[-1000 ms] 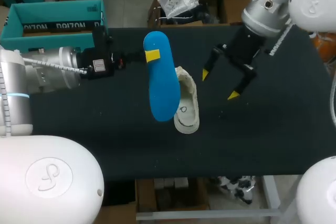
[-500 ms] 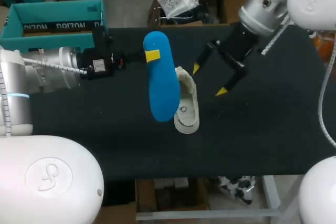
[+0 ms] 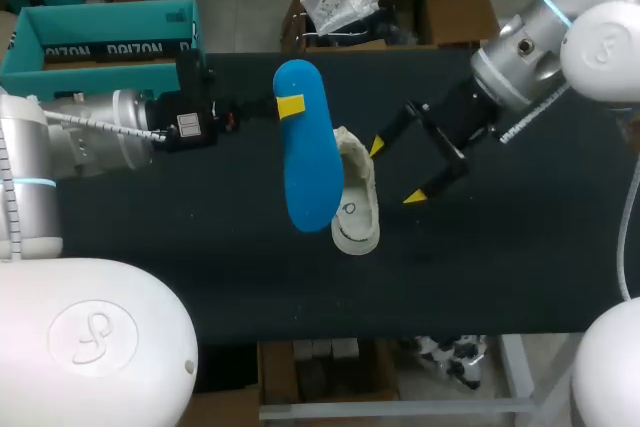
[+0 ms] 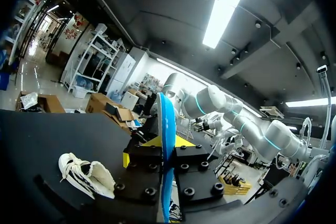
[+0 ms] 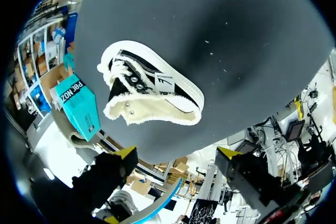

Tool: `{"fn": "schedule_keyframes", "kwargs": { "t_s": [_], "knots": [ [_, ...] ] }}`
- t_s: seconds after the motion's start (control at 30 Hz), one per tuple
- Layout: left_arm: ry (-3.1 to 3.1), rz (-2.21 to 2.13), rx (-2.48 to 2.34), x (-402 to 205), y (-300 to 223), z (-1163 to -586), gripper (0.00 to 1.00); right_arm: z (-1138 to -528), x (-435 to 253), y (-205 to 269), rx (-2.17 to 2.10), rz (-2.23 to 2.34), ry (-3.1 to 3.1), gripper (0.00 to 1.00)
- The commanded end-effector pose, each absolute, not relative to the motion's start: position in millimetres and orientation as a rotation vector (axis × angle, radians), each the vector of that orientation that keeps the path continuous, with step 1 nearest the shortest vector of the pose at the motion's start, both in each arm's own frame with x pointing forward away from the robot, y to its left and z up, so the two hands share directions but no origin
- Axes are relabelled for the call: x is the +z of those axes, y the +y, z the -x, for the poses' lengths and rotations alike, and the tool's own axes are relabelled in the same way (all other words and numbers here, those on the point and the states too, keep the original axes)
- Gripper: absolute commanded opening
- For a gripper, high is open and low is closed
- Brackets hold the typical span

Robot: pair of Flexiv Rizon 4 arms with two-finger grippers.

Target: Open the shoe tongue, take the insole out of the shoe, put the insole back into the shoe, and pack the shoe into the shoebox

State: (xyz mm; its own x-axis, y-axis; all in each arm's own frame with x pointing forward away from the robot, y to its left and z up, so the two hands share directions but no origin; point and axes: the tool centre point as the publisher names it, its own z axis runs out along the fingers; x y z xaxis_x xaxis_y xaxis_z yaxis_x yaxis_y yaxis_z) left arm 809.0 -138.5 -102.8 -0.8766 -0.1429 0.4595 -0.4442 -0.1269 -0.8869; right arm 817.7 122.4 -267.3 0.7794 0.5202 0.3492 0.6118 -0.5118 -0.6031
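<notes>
Jaws clamped on the insole [image 3: 305,162], my left gripper [image 3: 290,105] holds it aloft by the shoe [image 3: 358,199], midway between the edges of the table [image 3: 500,277]; my right gripper [image 3: 394,171], jaws spread, could knock the shoe askew.

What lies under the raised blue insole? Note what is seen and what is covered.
Under the insole lies the white shoe on the dark table. In the head view the insole covers part of it; the right wrist view shows it whole.
</notes>
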Motion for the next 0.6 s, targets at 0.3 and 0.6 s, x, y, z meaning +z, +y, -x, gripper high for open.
{"fn": "schedule_keyframes", "kwargs": {
  "t_s": [0.3, 0.6],
  "knots": [
    [-1.923, -0.668, 2.113, -102.7, -139.4, -808.2, 0.00, -812.8, -273.0, 116.4, -0.132, 2.242, -0.532, 1.00],
    [-1.947, -0.604, 2.185, -106.4, -143.1, -807.9, 0.00, -818.0, -275.5, 119.9, -0.112, 2.116, -0.509, 1.00]
  ]
}}
